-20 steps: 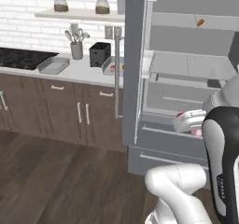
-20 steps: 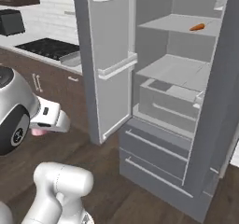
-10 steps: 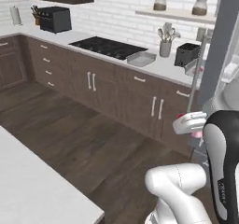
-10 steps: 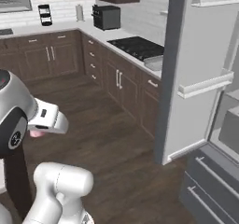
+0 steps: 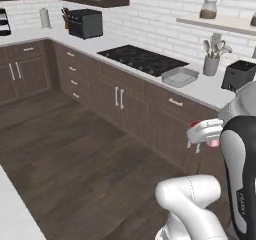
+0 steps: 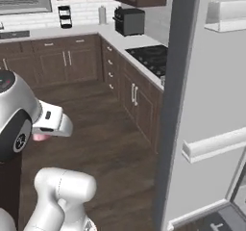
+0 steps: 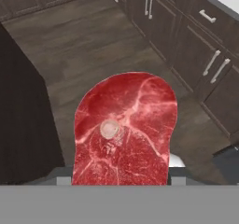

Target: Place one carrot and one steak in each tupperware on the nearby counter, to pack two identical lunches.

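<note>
Dark wood floor and brown cabinets run under a pale counter, with a black stovetop set into it and a grey tupperware sitting just beside the stovetop's edge. A black toaster stands further along, near a cup of utensils. The gripper hangs out over the floor in front of the cabinets, clamped on a steak, red and marbled, big in the hand view. A fridge door stands open on the right.
</note>
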